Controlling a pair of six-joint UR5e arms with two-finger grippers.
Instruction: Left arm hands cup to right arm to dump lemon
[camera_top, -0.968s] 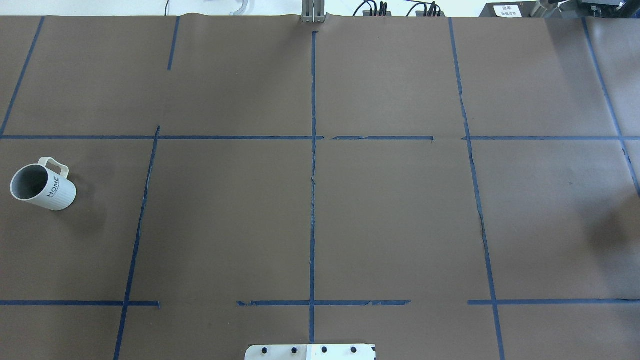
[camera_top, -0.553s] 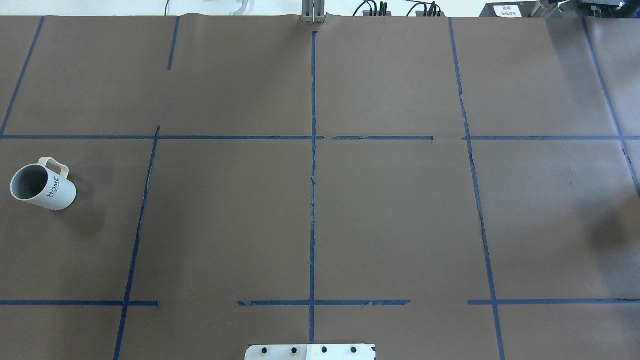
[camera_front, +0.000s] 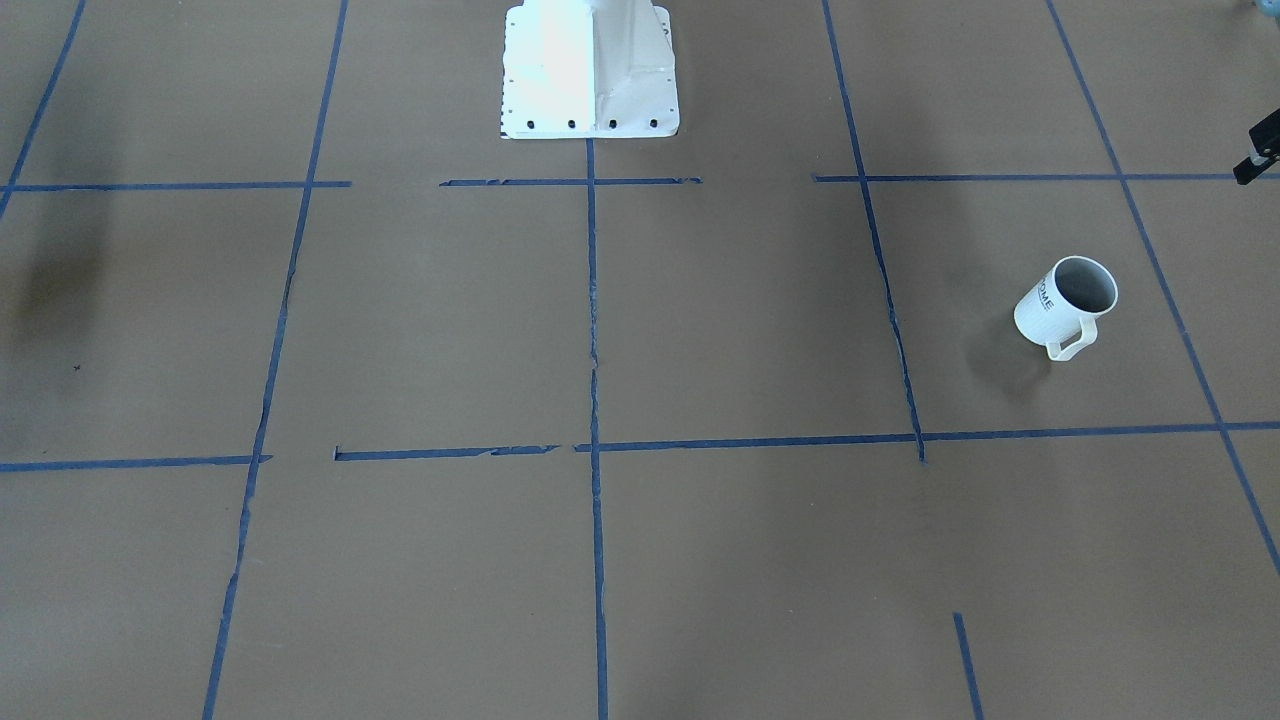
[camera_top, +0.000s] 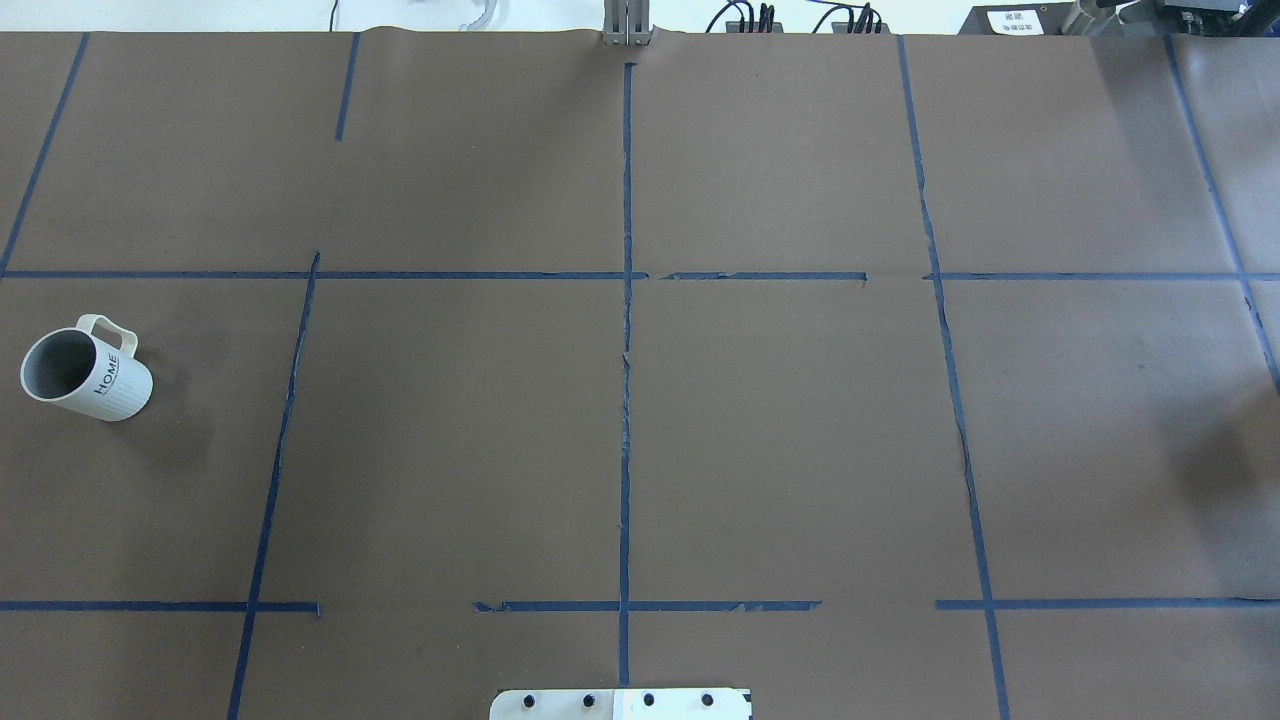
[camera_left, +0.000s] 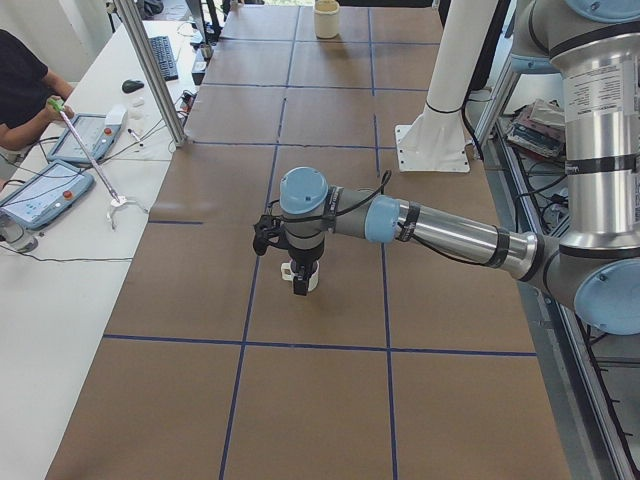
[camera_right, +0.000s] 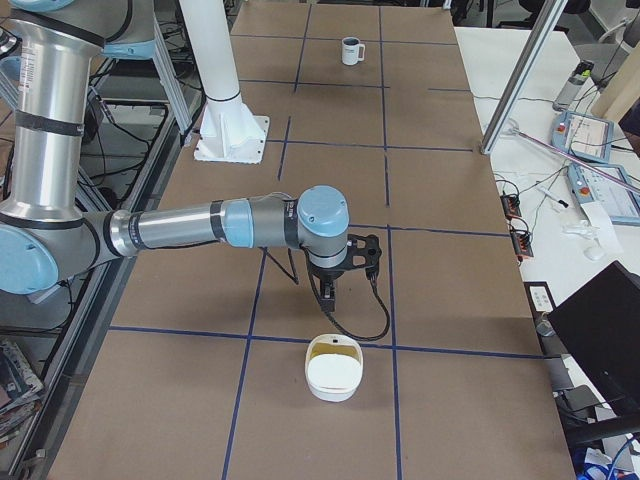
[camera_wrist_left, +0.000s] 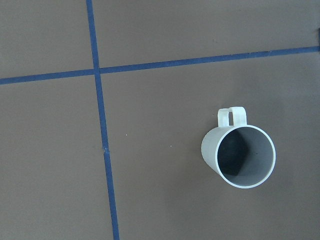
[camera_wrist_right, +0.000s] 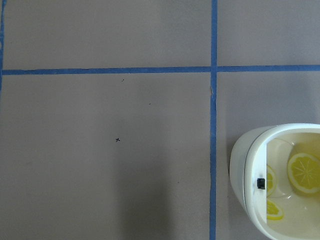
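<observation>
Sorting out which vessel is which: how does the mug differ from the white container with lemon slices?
The mug has a round mouth and a loop handle; the container is squarish, with no handle visible. The mug looks empty, grey inside; the container holds lemon slices. Both are white.

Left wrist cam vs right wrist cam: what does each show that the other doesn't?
Left wrist only: the cup, upright and seen from straight above, with its handle toward the top of the image. Its inside is grey and no lemon is visible in it.

Right wrist only: a white container cut off at the lower right corner, with yellow lemon slices showing inside.

Both: the brown table cover crossed by blue tape lines, seen looking straight down.
</observation>
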